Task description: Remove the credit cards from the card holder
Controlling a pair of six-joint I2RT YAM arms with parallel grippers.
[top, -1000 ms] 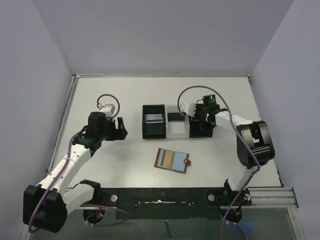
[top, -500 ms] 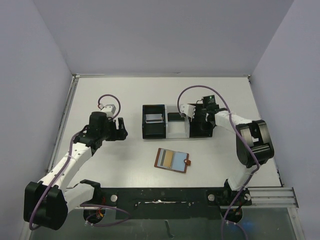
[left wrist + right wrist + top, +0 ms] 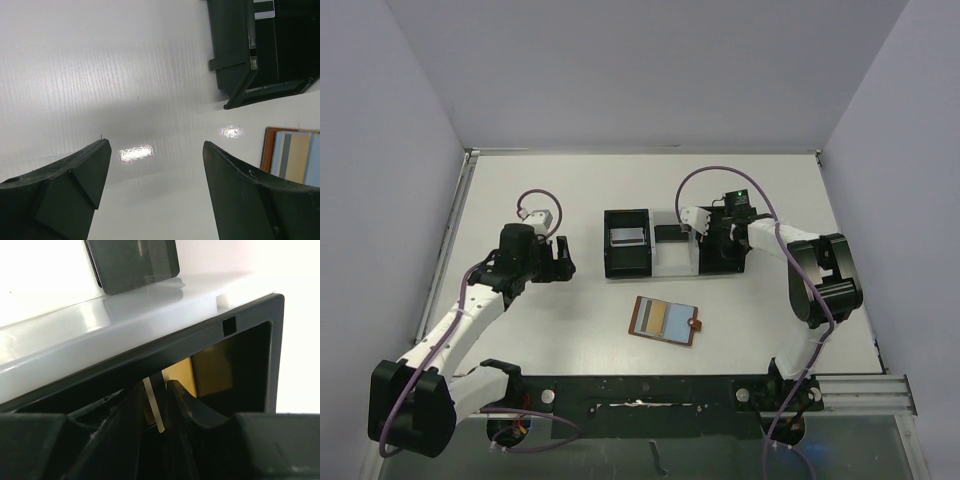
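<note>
Right pincer [image 3: 156, 390] opening around thin card [image 3: 154, 410], edge-on inside right compartment of tray [image 3: 626, 270]: likely depositing it. Left pincer [image 3: 155, 160] apart, idle left of tray; card holder [image 3: 665, 320] open before tray.

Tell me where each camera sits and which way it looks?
Top external: high behind the arms, looking down at the table, tray and card holder; both arms show.
Left wrist: on the left arm, facing down at the table; the open left gripper shows.
Right wrist: on the right arm, facing into the tray's right black compartment; the right gripper is opening around a thin card.
Shared: top and left wrist both see the card holder; all see the tray.
</note>
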